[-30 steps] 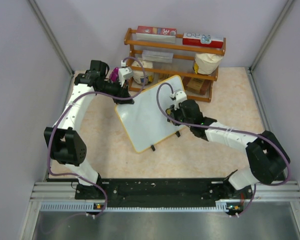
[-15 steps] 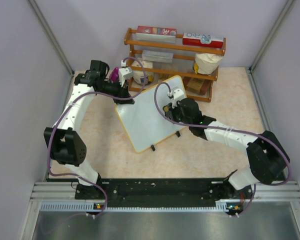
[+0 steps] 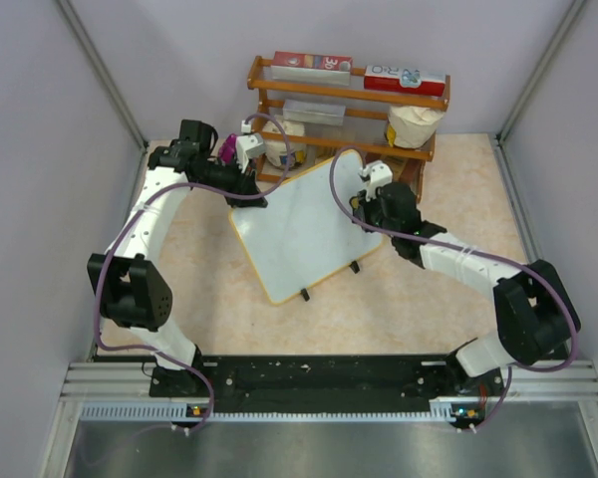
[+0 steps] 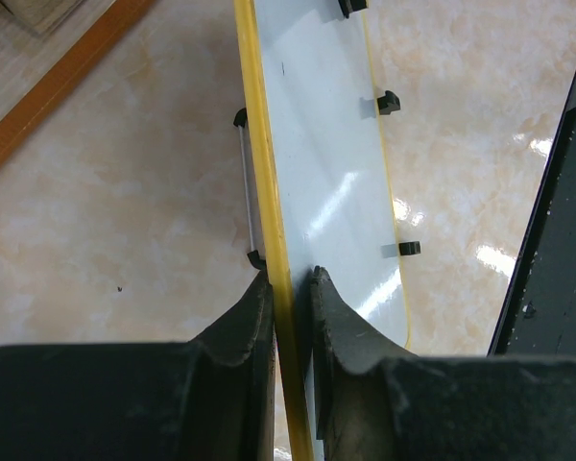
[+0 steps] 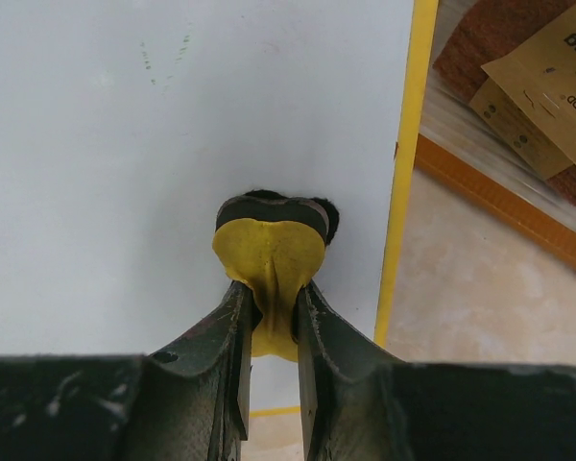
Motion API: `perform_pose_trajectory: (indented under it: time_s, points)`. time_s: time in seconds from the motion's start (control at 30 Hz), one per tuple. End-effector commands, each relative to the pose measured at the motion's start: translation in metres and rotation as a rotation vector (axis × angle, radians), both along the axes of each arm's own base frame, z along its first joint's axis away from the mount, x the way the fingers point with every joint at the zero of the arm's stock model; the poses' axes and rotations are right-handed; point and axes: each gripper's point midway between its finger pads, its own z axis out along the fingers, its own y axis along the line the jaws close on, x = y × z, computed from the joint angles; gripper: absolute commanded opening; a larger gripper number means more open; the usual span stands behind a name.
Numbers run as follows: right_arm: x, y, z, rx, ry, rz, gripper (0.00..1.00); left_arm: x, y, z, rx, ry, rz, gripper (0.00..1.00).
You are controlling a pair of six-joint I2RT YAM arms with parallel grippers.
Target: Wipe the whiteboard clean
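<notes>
The whiteboard stands tilted on the table, white with a thin yellow frame and small black feet. My left gripper is shut on its left edge, one finger on each side of the yellow frame. My right gripper is shut on a yellow eraser. The eraser's black pad presses on the board face close to the right frame, near the far right corner. Faint green marks show higher on the board.
A wooden rack stands just behind the board, holding boxes and a pale bag. A brown packet lies on its lower shelf to the right of the board. A purple object sits by the left wrist. Grey walls enclose the table.
My right gripper has slid the eraser from the board's middle right toward the far right corner. The left gripper keeps the same hold on the board's edge.
</notes>
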Motion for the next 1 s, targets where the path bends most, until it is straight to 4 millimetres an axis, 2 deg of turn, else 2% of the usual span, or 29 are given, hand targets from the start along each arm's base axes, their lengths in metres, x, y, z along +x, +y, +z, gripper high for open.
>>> perform_pose_trajectory:
  time_s: [0.0,0.1,0.13,0.2,0.23,0.4,0.43,0.5,0.57,0.6,0.67,0.7,0.8,0.97]
  points:
    - [0.013,0.015,0.031,0.027,-0.078,0.008,0.00,-0.015,-0.002,-0.014,0.047,-0.005,-0.070,0.00]
    - [0.005,0.036,0.035,0.024,-0.093,0.051,0.00,-0.014,-0.002,-0.013,0.044,-0.009,-0.069,0.00]
    - [-0.002,0.049,0.036,0.022,-0.094,0.082,0.00,-0.014,-0.002,-0.013,0.044,-0.008,-0.067,0.00]
    - [-0.005,0.062,0.040,0.024,-0.099,0.104,0.00,-0.015,-0.003,-0.013,0.039,-0.005,-0.066,0.00]
    - [-0.013,0.076,0.041,0.025,-0.099,0.135,0.00,-0.014,-0.003,-0.013,0.037,-0.005,-0.066,0.00]
    - [-0.030,0.118,0.049,0.032,-0.109,0.217,0.00,-0.014,-0.005,-0.013,0.023,0.000,-0.059,0.00]
    - [-0.033,0.125,0.044,0.016,-0.104,0.231,0.00,-0.013,-0.005,-0.012,0.022,-0.003,-0.058,0.00]
    - [-0.045,0.144,0.046,0.011,-0.109,0.273,0.00,-0.013,-0.005,-0.011,0.019,-0.004,-0.057,0.00]
    - [-0.058,0.162,0.037,-0.013,-0.090,0.316,0.00,-0.013,-0.006,-0.010,0.015,-0.004,-0.055,0.00]
    - [-0.061,0.170,0.039,-0.012,-0.094,0.330,0.00,-0.012,-0.006,-0.009,0.016,-0.007,-0.055,0.00]
    - [-0.066,0.179,0.032,-0.028,-0.080,0.347,0.00,-0.013,-0.006,-0.009,0.014,-0.006,-0.055,0.00]
    - [-0.071,0.187,0.035,-0.024,-0.084,0.364,0.00,-0.013,-0.006,-0.009,0.015,-0.007,-0.055,0.00]
    - [-0.074,0.195,0.032,-0.040,-0.077,0.371,0.00,-0.013,-0.006,-0.009,0.015,-0.006,-0.055,0.00]
    - [-0.052,0.179,0.050,-0.095,-0.164,0.315,0.00,-0.014,-0.005,-0.007,0.016,-0.014,-0.056,0.00]
